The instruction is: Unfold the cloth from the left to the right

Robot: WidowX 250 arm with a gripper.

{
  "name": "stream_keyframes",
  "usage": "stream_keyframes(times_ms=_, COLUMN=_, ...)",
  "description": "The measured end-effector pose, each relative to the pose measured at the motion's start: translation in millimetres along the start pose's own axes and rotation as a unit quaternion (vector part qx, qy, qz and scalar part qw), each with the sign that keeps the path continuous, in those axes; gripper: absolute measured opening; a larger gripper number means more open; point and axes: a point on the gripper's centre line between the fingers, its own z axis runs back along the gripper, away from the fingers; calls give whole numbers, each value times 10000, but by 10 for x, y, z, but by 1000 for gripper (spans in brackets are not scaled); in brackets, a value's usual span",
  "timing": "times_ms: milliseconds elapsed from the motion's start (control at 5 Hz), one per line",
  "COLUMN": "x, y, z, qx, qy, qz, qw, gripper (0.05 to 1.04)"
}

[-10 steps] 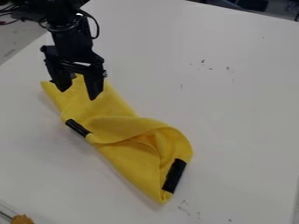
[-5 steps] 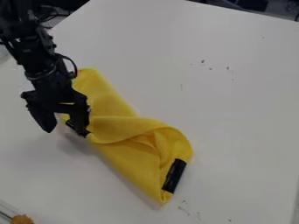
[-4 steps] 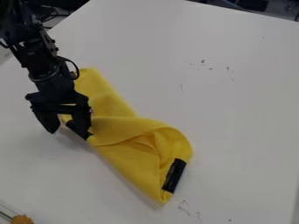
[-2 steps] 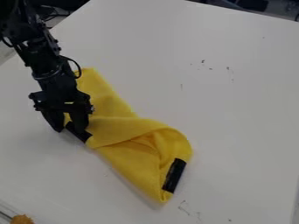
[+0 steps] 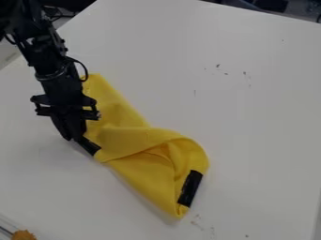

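The black gripper (image 5: 74, 137) hangs at the left edge of the yellow cloth (image 5: 132, 140), its fingers closed together on the cloth's edge by the upper black strip (image 5: 90, 146). The cloth lies folded, running slantwise from upper left to lower right, with a raised, twisted fold in its lower half. A second black strip (image 5: 190, 188) is on its lower right edge. Part of the cloth's upper left side is hidden behind the arm.
The white table (image 5: 251, 117) extends around the cloth and bears small dark marks. At the bottom left corner are an orange-brown object (image 5: 24, 235) and the edge of a clear container.
The gripper came down from the cloth's upper end to its left edge, and its fingers closed there. The cloth's lower right part has shifted very slightly to the right.
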Motion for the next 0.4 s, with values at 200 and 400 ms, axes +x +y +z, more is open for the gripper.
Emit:
stream_keyframes(times_ms=200, x=35, y=-91, z=168, qx=201, qy=-28, qz=-132, qw=9997, gripper=65)
stream_keyframes(times_ms=400, x=45, y=-158, z=265, qx=354, qy=18, qz=-237, qw=9991, gripper=54)
